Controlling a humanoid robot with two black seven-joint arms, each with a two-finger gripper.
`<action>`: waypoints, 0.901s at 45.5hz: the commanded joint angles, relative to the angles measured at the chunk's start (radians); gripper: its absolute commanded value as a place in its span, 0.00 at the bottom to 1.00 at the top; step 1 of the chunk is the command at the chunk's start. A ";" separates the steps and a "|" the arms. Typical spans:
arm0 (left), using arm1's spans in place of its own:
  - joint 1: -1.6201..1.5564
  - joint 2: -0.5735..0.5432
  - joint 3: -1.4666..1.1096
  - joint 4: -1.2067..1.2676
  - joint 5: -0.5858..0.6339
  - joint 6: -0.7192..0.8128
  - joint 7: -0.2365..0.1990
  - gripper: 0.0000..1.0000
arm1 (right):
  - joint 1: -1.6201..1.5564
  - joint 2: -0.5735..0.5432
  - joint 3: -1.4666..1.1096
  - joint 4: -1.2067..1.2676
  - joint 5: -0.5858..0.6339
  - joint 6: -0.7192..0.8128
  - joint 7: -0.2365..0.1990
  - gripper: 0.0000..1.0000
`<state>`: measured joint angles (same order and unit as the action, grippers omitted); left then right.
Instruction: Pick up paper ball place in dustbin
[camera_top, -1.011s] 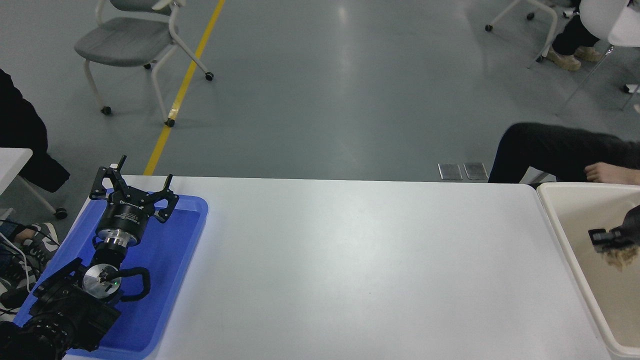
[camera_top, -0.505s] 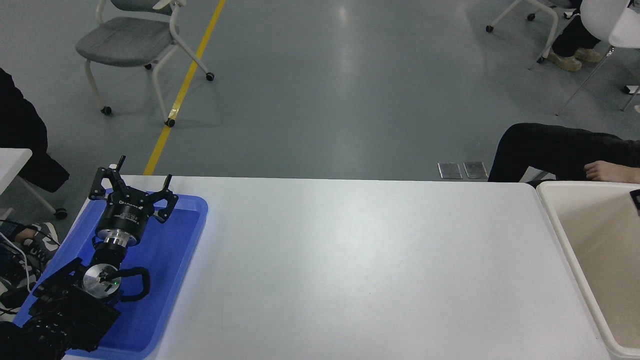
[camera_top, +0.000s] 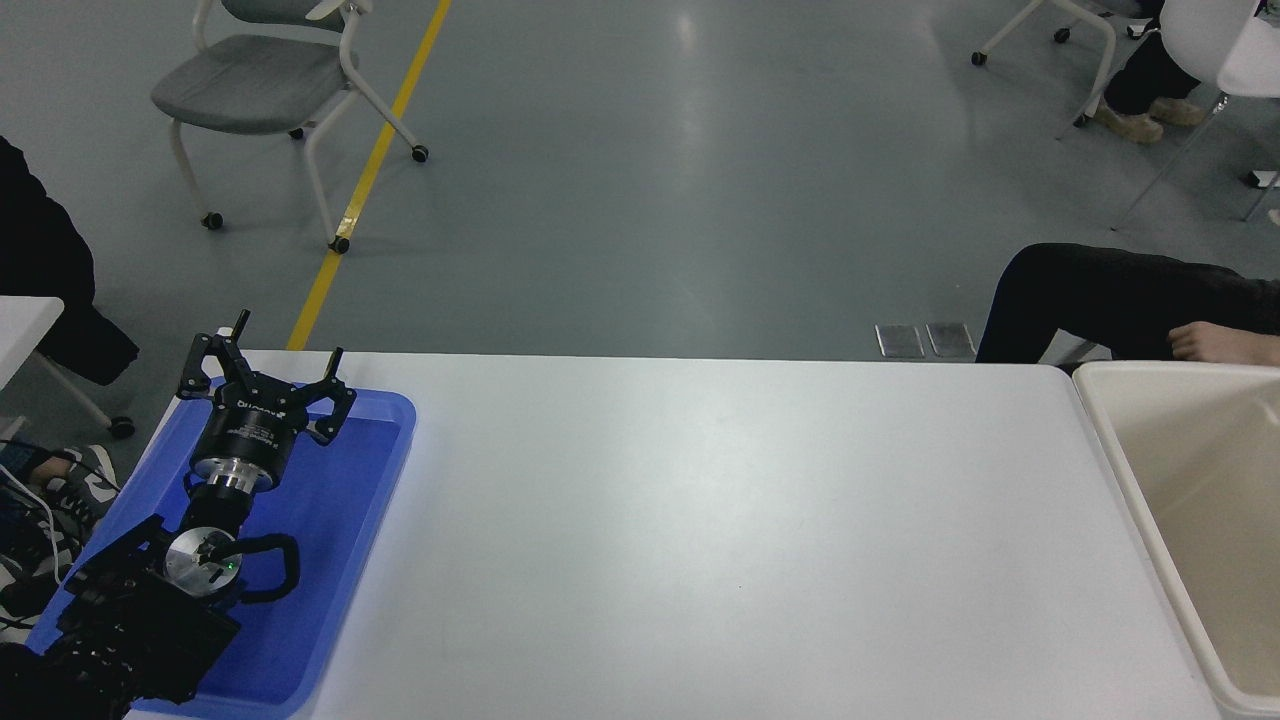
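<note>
The cream dustbin (camera_top: 1105, 425) stands at the table's right edge, cut off by the picture; the part of its inside that shows holds nothing. The paper ball is out of view. My right gripper is out of view too. My left gripper (camera_top: 285, 352) is parked at the lower left above the blue tray (camera_top: 375, 480), its fingers spread open and empty.
A person's dark-trousered leg (camera_top: 1120, 300) and hand (camera_top: 1220, 343) rest just behind the dustbin's far rim. Another person in black (camera_top: 40, 270) stands at the far left. Chairs (camera_top: 265, 80) stand on the floor beyond the white table (camera_top: 720, 540).
One second ago my right gripper held the paper ball over the dustbin. It then rose and withdrew to the right, and both are now out of view. The left arm has not moved.
</note>
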<state>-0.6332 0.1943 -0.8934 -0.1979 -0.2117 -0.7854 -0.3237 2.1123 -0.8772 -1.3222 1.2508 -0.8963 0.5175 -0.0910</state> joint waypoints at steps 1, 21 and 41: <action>0.001 0.001 -0.001 0.000 0.000 0.000 0.000 1.00 | -0.311 -0.016 0.147 -0.344 -0.003 -0.062 0.016 0.00; 0.000 0.001 -0.001 0.000 0.000 0.000 -0.001 1.00 | -1.132 0.177 0.799 -0.922 0.023 -0.277 0.017 0.00; 0.000 0.002 -0.001 0.000 0.000 0.000 0.000 1.00 | -1.381 0.365 1.046 -1.045 0.180 -0.386 0.013 0.00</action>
<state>-0.6334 0.1957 -0.8936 -0.1968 -0.2117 -0.7854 -0.3245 0.8626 -0.5983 -0.3922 0.2839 -0.8022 0.1788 -0.0785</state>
